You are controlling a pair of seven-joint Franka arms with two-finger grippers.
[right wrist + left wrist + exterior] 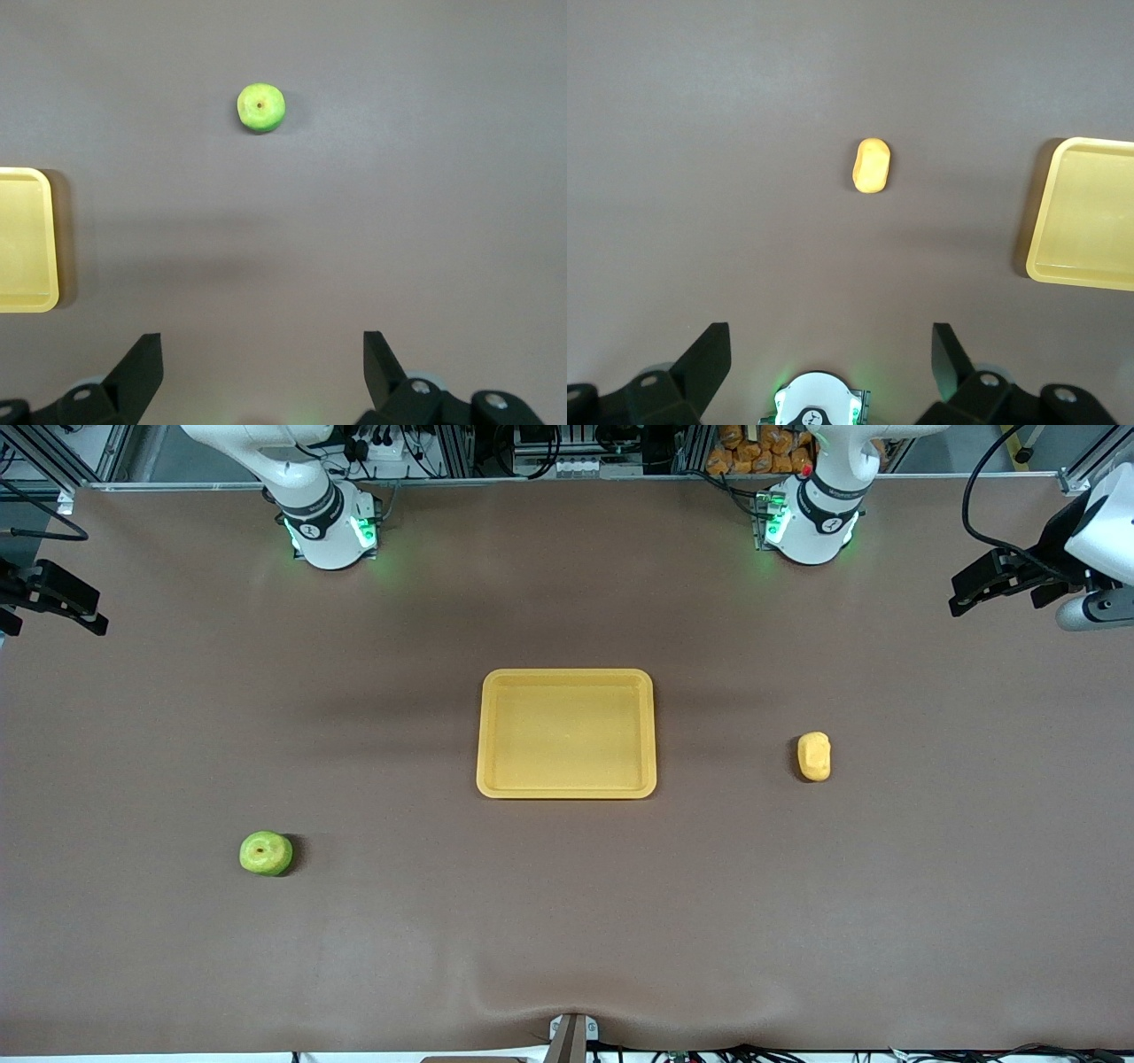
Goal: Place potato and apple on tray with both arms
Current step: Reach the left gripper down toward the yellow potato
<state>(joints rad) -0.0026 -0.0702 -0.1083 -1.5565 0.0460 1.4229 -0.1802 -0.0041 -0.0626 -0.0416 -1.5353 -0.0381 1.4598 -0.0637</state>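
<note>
The yellow tray (567, 788) lies empty at the middle of the brown table. The yellow-orange potato (814, 756) lies beside it toward the left arm's end; it also shows in the left wrist view (872, 166) with the tray's corner (1041, 232). The green apple (265, 854) lies toward the right arm's end, nearer the front camera than the tray, and shows in the right wrist view (260, 107) with the tray's edge (51, 239). My left gripper (992, 586) (830, 341) and my right gripper (58, 598) (260, 345) are both open, empty and high over the table's ends.
Both arm bases (330, 530) (811, 527) stand at the table's edge farthest from the front camera. A small metal bracket (571, 1035) sits at the nearest edge. Bare brown table (567, 903) surrounds the tray.
</note>
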